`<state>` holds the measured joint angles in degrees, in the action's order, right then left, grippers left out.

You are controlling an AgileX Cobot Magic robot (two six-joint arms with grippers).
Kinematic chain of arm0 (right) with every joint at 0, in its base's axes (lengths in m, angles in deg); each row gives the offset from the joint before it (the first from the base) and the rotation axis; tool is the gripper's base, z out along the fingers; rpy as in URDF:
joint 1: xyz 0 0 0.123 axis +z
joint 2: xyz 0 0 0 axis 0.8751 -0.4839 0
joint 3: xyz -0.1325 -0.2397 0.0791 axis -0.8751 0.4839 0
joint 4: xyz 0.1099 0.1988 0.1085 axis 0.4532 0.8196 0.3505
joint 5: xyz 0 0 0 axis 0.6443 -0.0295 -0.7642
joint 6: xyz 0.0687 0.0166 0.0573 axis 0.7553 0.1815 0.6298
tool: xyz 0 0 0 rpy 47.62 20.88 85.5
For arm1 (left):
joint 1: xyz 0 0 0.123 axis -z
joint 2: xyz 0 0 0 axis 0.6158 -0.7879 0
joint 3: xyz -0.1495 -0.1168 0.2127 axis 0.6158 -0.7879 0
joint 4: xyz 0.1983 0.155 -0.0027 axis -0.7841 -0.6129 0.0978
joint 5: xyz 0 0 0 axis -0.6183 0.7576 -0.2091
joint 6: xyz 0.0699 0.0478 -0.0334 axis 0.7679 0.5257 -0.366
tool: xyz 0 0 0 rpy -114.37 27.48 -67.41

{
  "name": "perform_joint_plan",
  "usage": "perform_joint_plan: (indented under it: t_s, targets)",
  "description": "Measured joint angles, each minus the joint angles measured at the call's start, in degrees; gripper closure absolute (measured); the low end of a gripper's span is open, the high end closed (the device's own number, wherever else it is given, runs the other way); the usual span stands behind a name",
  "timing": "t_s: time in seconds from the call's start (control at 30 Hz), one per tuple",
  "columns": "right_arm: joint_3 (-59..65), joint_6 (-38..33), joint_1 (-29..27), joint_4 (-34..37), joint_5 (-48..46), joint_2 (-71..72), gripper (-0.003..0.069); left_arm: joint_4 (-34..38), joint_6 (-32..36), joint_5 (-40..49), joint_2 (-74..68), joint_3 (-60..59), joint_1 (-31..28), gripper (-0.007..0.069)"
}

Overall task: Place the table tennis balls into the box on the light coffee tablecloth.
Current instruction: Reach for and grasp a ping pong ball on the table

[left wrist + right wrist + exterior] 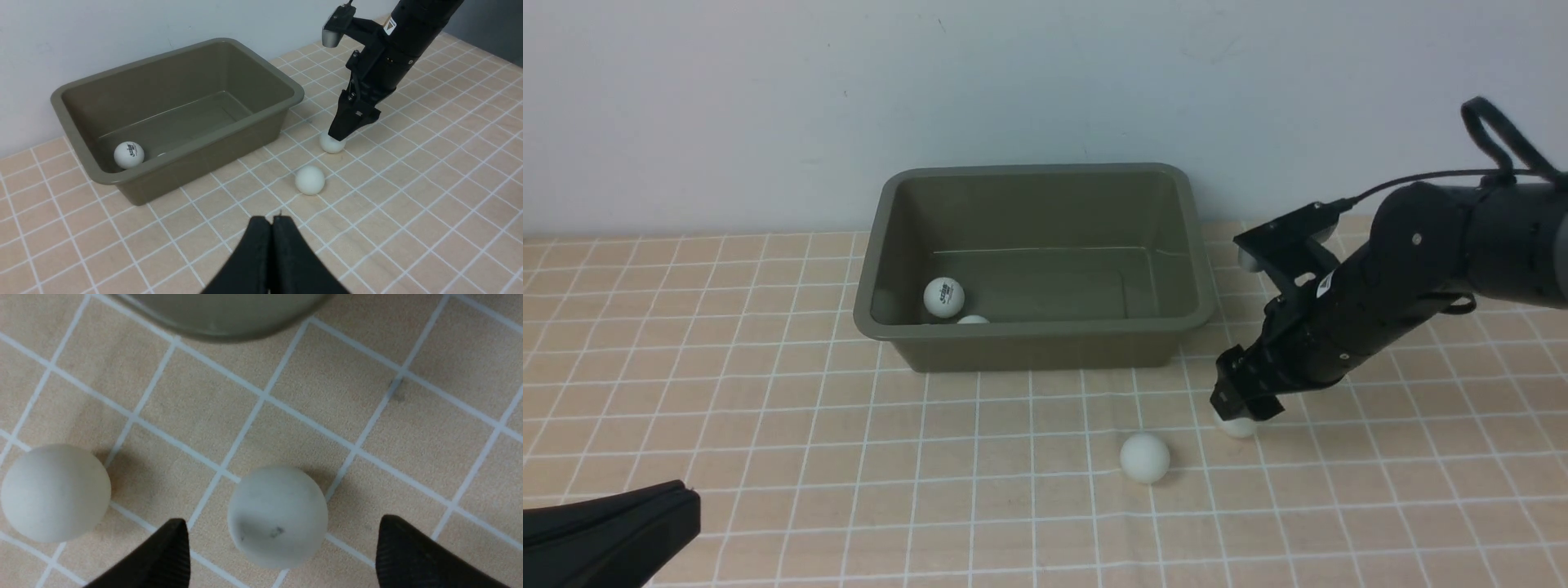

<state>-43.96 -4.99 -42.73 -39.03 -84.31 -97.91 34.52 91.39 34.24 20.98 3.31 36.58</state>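
The olive-green box (1033, 333) stands at the back middle of the light coffee tablecloth (768, 408). It holds one logo ball (943, 296) and a second ball (973, 319) half hidden by the front wall. Two balls lie on the cloth: one (1145, 457) in the open, another (1239, 426) under my right gripper (1241, 408). In the right wrist view that gripper (282, 535) is open, its fingers either side of the ball (278, 516), not touching it. My left gripper (271, 222) is shut and empty, raised at the front left.
The second loose ball (55, 493) lies close beside the right gripper's finger. The box's front corner (220, 318) is just beyond the gripper. A plain wall stands behind the box.
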Motion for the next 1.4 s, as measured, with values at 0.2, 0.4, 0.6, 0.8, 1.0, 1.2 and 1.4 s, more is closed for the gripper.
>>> perform_joint_plan:
  t_s: [0.2, 0.4, 0.6, 0.8, 1.0, 1.2, 1.4]
  targets:
    - [-3.5, 0.0, 0.0, 0.6, -1.7, -2.8, 0.0108, 0.0, 0.1, 0.0, 0.0, 0.0, 0.0, 0.0693]
    - [-4.1, 0.0, 0.0, 0.6, -2.6, -4.2, 0.0108, 0.0, 0.1, 0.0, 0.0, 0.0, 0.0, 0.0693]
    - [-4.4, 0.0, 0.1, 0.6, -2.9, -6.0, 0.0108, 0.0, 0.2, 0.0, 0.0, 0.0, 0.0, 0.0693]
    - [-4.6, 0.0, 0.1, 0.6, -3.1, -6.9, 0.0114, 0.0, 0.2, 0.0, 0.0, 0.0, 0.0, 0.0693]
    - [-4.7, 0.0, 0.1, 1.1, -4.1, -6.9, 0.0221, 0.0, 0.2, 0.0, 0.0, 0.0, 0.0, 0.0693]
    - [-4.7, 0.0, 0.1, 1.6, -5.4, -6.9, 0.0299, 0.0, 0.2, 0.0, 0.0, 0.0, 0.0, 0.0693]
    - [-7.8, 0.0, 0.1, 2.0, -14.4, -6.9, 0.0299, 0.0, 0.2, 0.0, 0.0, 0.0, 0.0, 0.0693]
